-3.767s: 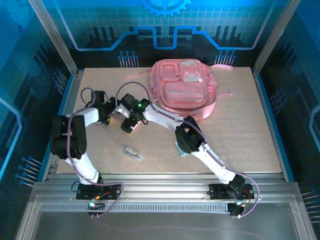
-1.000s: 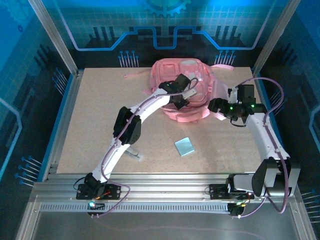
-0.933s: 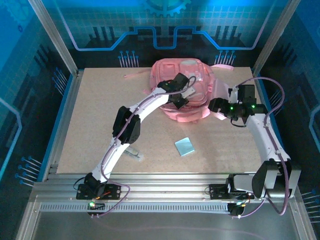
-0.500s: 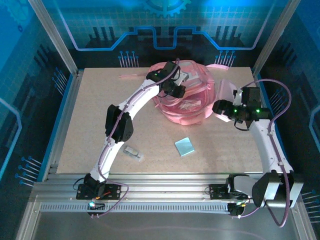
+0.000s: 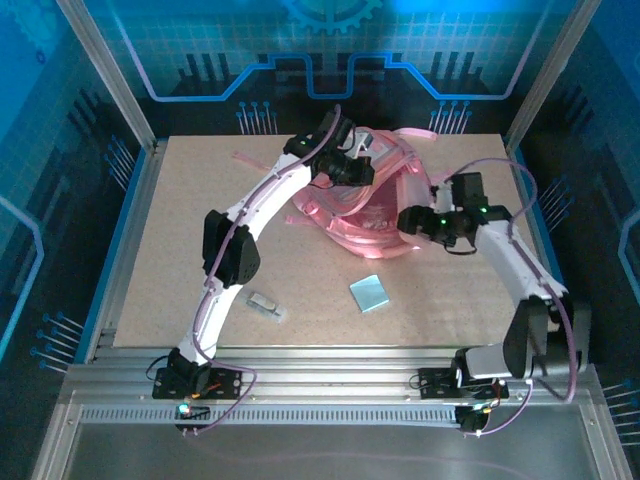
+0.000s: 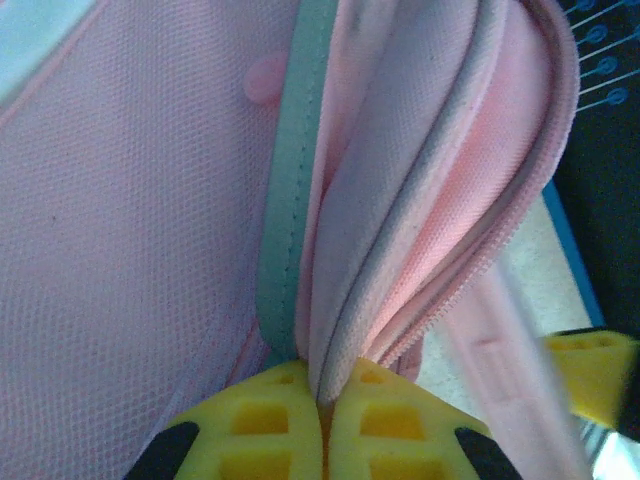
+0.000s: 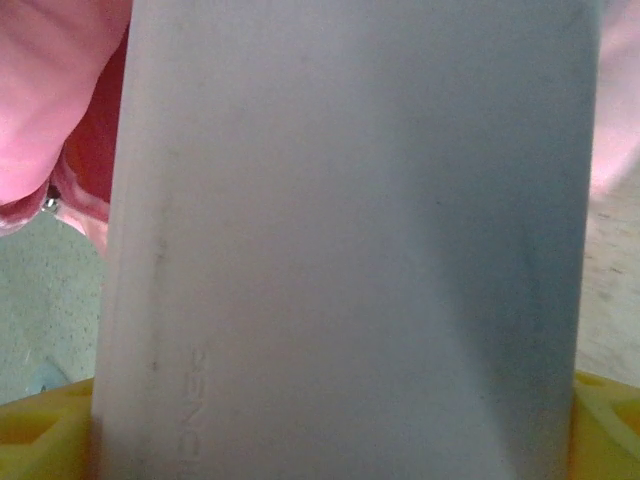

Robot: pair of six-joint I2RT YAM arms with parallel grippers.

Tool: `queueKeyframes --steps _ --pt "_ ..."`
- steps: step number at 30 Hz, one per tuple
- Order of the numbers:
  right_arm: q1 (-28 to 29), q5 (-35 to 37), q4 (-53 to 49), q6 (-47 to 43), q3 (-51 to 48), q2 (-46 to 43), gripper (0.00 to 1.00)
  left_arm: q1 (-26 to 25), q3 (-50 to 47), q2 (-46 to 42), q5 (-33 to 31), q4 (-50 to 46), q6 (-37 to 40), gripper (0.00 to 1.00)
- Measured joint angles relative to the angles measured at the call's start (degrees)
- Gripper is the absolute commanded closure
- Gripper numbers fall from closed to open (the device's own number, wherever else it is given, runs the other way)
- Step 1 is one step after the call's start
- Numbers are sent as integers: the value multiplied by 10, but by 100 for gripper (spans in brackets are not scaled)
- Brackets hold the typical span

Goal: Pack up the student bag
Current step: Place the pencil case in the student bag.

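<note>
Left jaws tight on student bag [image 5: 368, 208], right jaws around white box [image 7: 350, 250]

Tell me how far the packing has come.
Done: the left fingers pinch the zip edge of the soft pink fabric backpack. In hand: the right fingers hold a flat white slab beside it. Left: a small light-blue square and a small clear piece lie on the table.

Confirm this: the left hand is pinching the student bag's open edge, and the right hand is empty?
Not quite. The right hand is not empty: the right wrist view shows a flat pale item gripped in it. The left hand does pinch the student bag by its open edge.
</note>
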Motion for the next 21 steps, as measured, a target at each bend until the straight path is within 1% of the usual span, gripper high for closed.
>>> queueKeyframes --steps 7,10,11,12,13,15,16,21 --pt "51 -5 50 2 68 126 38 -1 -26 -18 16 25 -36 100" --pt "73 1 53 2 113 180 37 -1 -28 -19 17 35 -43 100" --pt "80 4 53 2 129 198 36 -1 -31 -21 17 39 -46 100" --pt "87 8 52 0 145 218 29 -1 -35 -23 17 43 -47 100" --pt "93 14 50 -3 163 236 19 1 -41 -26 12 47 -49 100" --pt "102 26 44 -9 191 261 4 8 -49 -32 3 55 -51 100" --pt "106 34 45 -11 203 268 0 12 -53 -35 0 58 -51 100" --pt "112 61 55 -14 195 258 0 18 -61 -42 0 58 -51 100"
